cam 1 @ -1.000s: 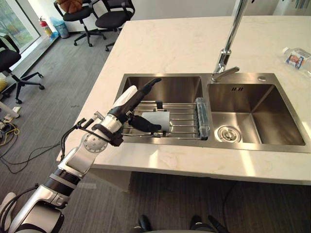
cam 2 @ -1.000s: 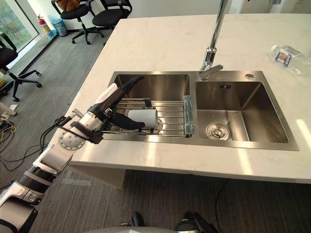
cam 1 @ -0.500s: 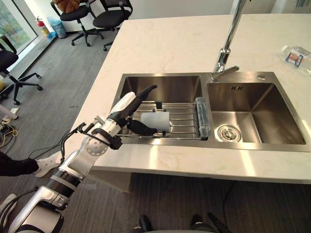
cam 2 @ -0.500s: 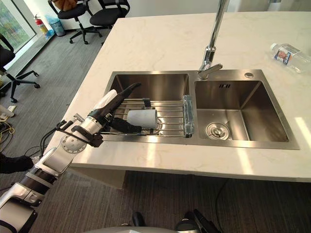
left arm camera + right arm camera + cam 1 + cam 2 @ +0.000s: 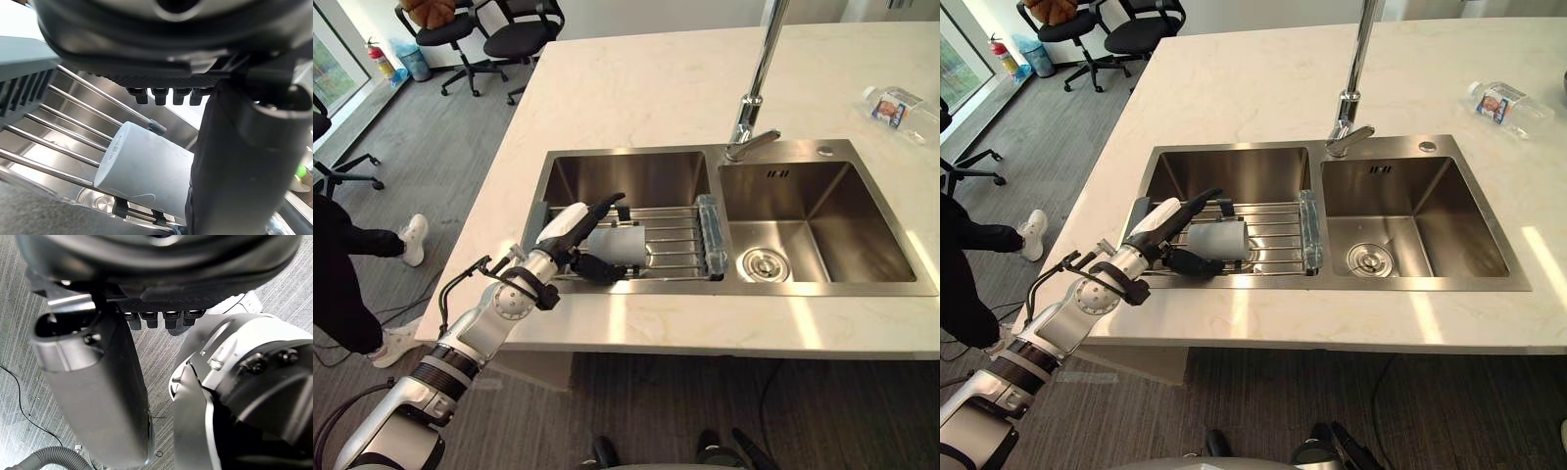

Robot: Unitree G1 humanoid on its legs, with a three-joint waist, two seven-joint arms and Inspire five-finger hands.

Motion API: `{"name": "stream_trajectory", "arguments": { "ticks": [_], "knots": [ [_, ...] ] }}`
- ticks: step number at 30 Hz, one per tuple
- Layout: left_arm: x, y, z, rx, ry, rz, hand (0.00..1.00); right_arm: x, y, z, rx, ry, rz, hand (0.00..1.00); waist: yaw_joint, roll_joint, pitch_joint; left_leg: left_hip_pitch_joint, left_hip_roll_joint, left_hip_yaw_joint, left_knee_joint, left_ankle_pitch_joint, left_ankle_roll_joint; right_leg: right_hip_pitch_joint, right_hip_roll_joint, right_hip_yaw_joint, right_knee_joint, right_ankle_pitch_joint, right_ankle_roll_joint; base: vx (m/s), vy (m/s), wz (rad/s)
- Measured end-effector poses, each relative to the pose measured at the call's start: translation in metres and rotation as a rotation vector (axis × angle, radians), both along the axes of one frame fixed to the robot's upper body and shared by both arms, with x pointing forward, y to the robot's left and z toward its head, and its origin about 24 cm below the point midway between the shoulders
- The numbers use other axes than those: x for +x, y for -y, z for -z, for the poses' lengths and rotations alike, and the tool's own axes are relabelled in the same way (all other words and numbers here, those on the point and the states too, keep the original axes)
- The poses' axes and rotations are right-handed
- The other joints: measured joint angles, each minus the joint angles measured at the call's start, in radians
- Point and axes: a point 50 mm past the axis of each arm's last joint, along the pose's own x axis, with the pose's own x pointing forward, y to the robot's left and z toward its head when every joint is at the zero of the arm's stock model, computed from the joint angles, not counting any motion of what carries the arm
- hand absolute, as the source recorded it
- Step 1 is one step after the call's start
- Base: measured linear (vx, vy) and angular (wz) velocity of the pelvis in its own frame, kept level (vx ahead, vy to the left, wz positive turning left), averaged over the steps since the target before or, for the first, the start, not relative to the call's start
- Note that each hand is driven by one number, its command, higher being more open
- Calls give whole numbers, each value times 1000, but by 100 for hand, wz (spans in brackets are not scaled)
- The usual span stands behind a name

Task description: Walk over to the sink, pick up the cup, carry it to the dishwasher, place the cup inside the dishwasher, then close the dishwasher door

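Your L hand (image 5: 563,230) at cup (image 5: 622,245), lying on sink rack (image 5: 680,245).
Fingers straight, thumb apart, cup between, not clamped. R hand (image 5: 88,382): open, above the floor.

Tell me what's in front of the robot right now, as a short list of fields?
Cup: grey, lying on its side on the wire rack over the left sink basin
Left robot hand: open, fingers straight above the cup, thumb on its near side
Right robot hand: open, above the floor
Tap: behind the sink, between the basins
Bottle: lying on the counter, far right
Stage: cup not yet lifted
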Motion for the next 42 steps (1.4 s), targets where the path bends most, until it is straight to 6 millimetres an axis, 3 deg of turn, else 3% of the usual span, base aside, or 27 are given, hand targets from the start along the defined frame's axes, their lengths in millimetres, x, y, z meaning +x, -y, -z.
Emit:
{"name": "stream_trajectory", "arguments": {
  "ticks": [16, 30, 42],
  "knots": [
    [10, 2, -2, 96, -73, 41, 100, 0, -2, 0, 4, -3, -13, 100, -1, 2, -1, 6, 3, 6, 0, -1, -1, 1, 0, 8, 0, 1, 0, 0, 0, 0],
    [21, -3, -12, 277, -258, 119, 100, -9, -2, 0, -11, -34, -38, 100, -28, 25, -16, 16, 4, 33, 0, -9, -4, -5, 1, 34, 0, 1, 0, -1, -5, -6],
    [24, -4, -17, 316, -286, 115, 100, -6, 1, -2, -27, -27, -65, 100, -40, 40, -10, 17, 4, 37, 0, -10, -6, -7, 0, 39, 0, 2, 1, 0, 0, 0]
  ]
}}
